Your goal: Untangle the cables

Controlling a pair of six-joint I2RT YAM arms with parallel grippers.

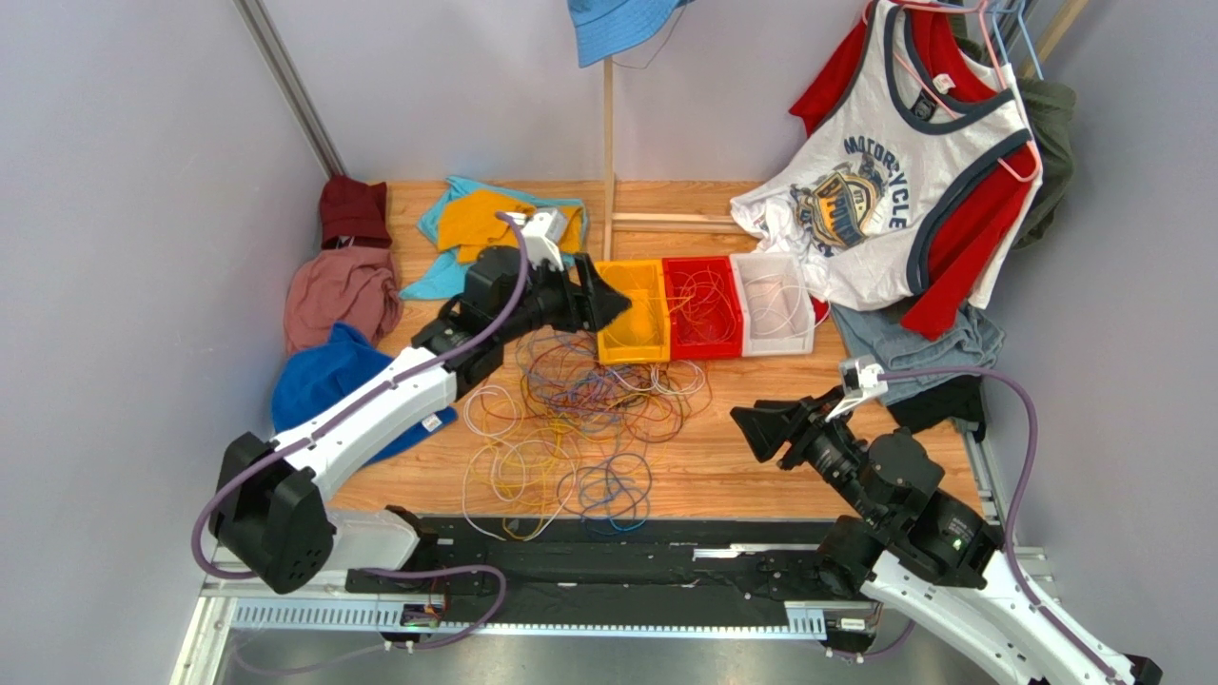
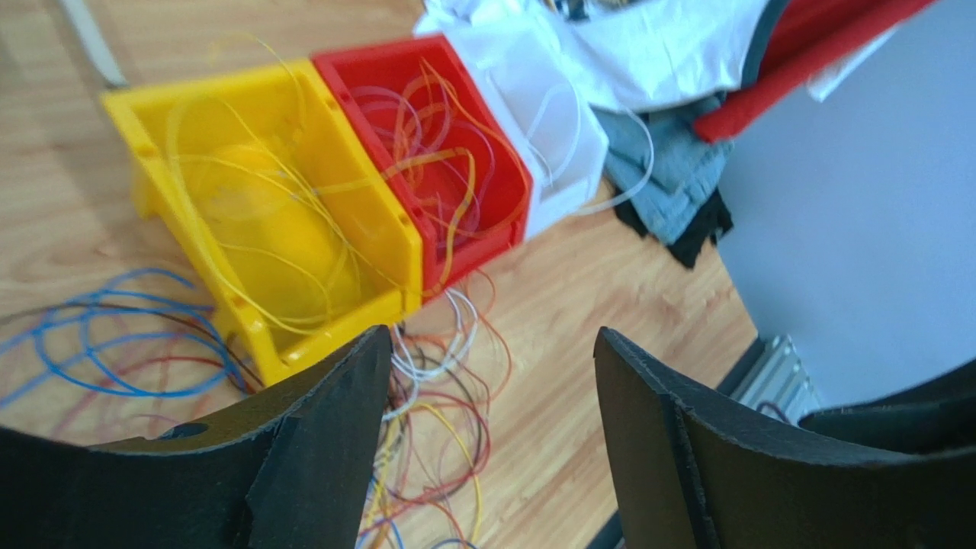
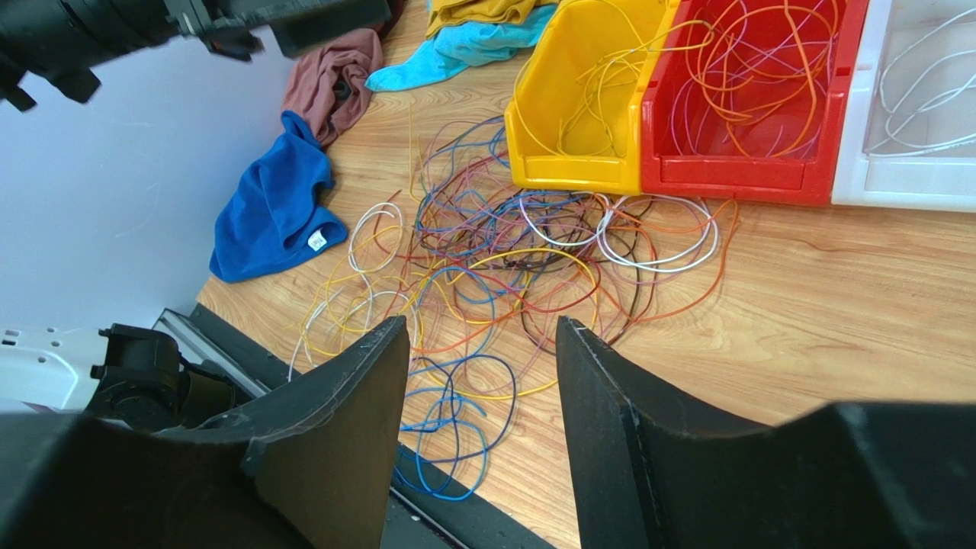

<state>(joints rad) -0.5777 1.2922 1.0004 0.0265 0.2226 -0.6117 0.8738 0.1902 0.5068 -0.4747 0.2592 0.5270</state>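
Hovering left claw (image 2: 493, 349) (empty) over cables (image 1: 601, 403).

left arm (image 1: 375, 414): white shell, black joints | right arm (image 1: 894, 485): same (purple-grey hose (image 1: 1021, 428)) | fingers (image 2: 321, 458): black

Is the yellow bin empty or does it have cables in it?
Not empty. The left wrist view shows several thin yellow cables looping inside the yellow bin, across its floor.
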